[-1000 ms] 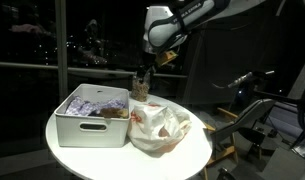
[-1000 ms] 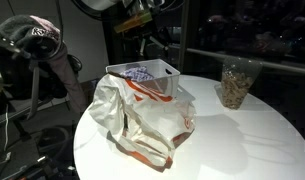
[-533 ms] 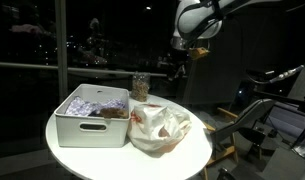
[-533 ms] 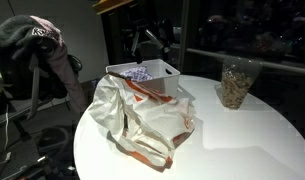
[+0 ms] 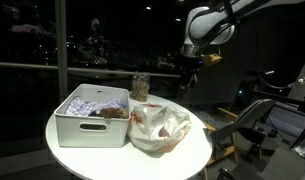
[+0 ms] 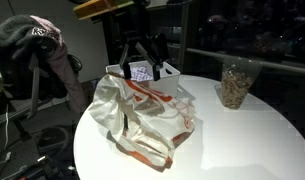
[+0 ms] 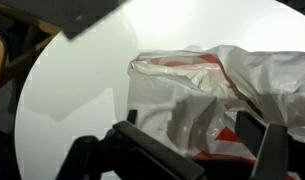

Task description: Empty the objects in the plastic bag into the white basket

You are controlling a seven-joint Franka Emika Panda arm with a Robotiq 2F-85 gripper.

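Your jaws hang open in the air, well above the bench [image 5: 82, 155], with nothing held between them. The wrist view shows both fingers [image 7: 254, 145] spread wide. Beneath them and a little ahead lies the plastic bag [image 7: 227, 85], crumpled, white with red-orange print, and touching neither finger.

In both exterior views the bag [image 5: 157, 128] [image 6: 142, 115] slumps on the bench, lower than the jaws and pressed against the white basket [image 5: 87, 128] [image 6: 178, 86]. The basket sits on the far side of the bag from the jaws in an exterior view [image 5: 92, 115]. It holds pale patterned items [image 5: 97, 100], possibly packets, though the dim light leaves that unsure.

A clear jar [image 5: 140, 86] [image 6: 233, 84] with brownish contents stands upright on the bench, below the jaws and apart from the bag. How much is inside the bag cannot be made out through its folds
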